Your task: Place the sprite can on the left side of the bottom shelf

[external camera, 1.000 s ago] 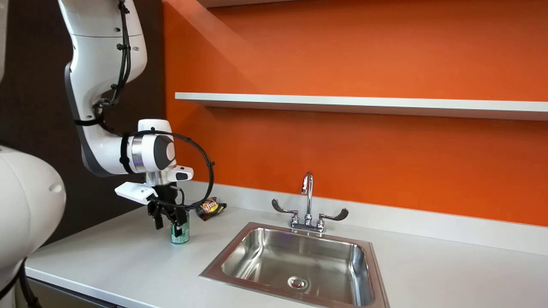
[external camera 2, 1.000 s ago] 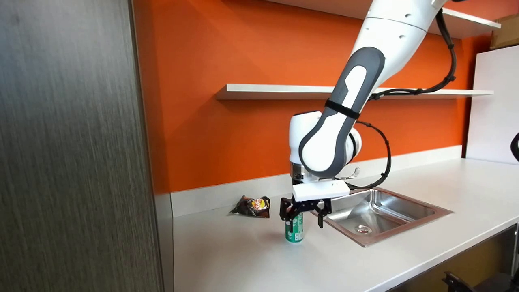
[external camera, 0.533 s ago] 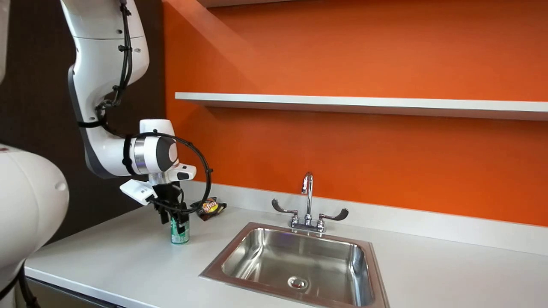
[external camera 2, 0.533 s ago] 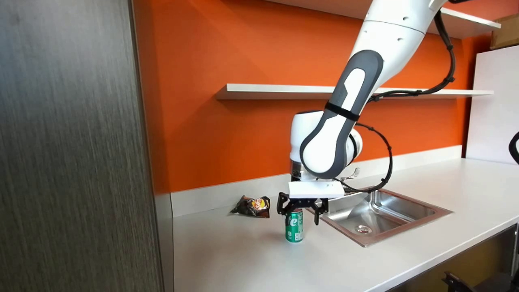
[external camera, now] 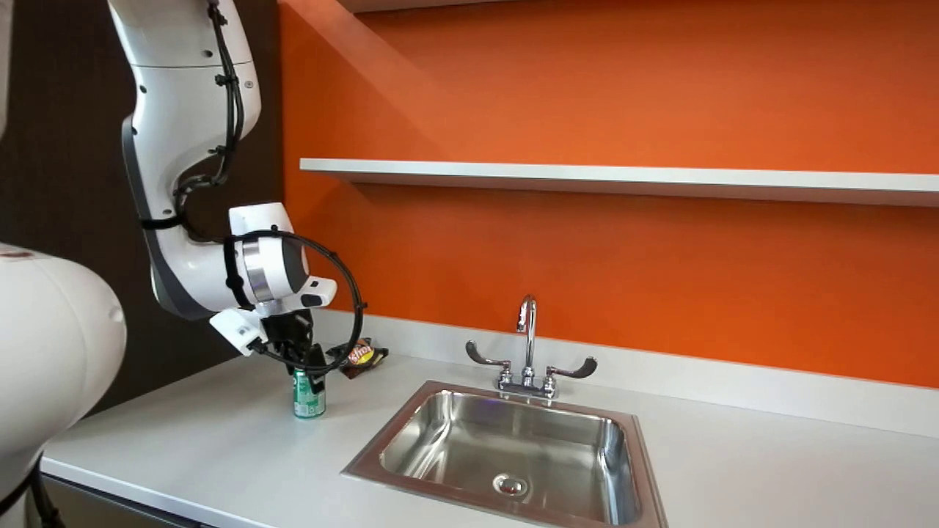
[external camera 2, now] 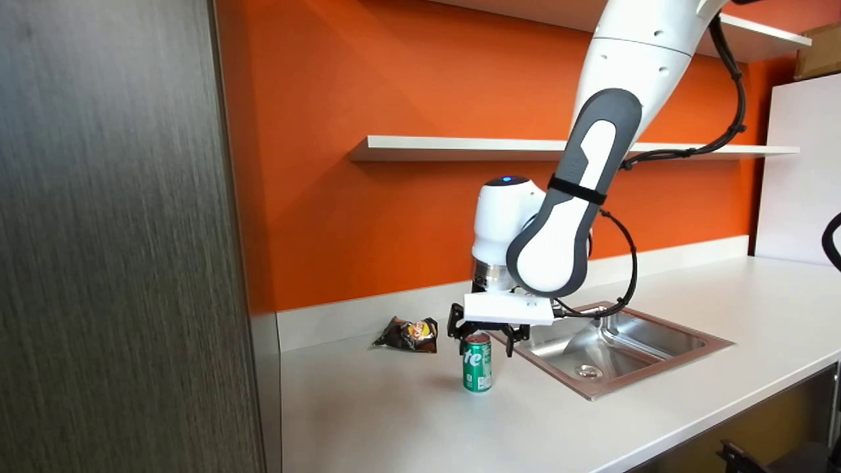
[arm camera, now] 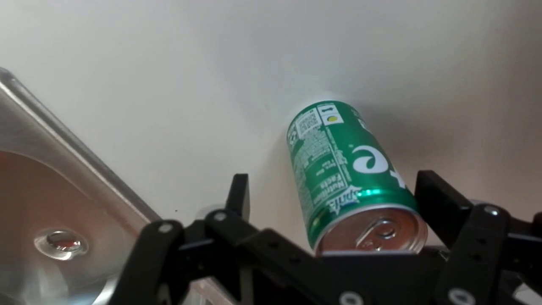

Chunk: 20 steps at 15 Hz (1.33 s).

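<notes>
Black, jointed two-finger gripper (arm camera: 334,181) hangs at a downward slant, its fingers spread well apart. Between them in the wrist view: a small green metal Sprite can (arm camera: 351,169) with white lettering, a silver rim and a pull tab showing on top. The finger at the right of that view sits just beside the can's upper edge; whether it touches cannot be told. A plain gap shows on the opposite side.

The can stands upright on the smooth pale grey countertop (external camera 2: 368,414), well below the long, flat white bottom shelf (external camera: 587,174) that runs along the orange painted wall (external camera: 623,88) in both exterior views. A second white shelf (external camera 2: 755,45) shows higher up, cut by the edge of view. White-and-grey jointed robot arm (external camera 2: 558,249) angles down from above, crossing in front of the bottom shelf in an exterior view.

Crumpled dark snack bag (external camera 2: 407,335) with a yellow-and-red logo lies near the white backsplash (external camera 2: 328,323), apart from the can. In an exterior view the row reads, left to right: bag, can, then the rectangular stainless-steel sink (external camera 2: 717,342) with its flat reddish-tinted rim. Slim chrome gooseneck faucet (external camera: 529,348) with two dark-ended lever handles rises behind the sink.
</notes>
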Tool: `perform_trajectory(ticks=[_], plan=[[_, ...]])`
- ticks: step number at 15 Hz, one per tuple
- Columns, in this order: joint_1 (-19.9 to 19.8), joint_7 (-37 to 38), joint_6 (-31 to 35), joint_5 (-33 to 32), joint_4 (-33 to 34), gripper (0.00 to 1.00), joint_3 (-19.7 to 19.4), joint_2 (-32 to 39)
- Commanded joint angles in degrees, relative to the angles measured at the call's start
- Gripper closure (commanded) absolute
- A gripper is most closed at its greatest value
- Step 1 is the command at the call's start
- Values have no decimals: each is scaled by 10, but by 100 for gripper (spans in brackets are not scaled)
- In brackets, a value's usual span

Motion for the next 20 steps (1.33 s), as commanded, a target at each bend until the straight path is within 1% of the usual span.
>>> perform_trajectory(ticks=[1, 4, 9, 20], plan=[[32, 80, 11, -76, 5, 0, -37, -4], [48, 122, 10, -122, 10, 0, -53, -2], [65, 170, 8, -170, 14, 0, -67, 0], [77, 214, 0, -223, 26, 0, -79, 6]])
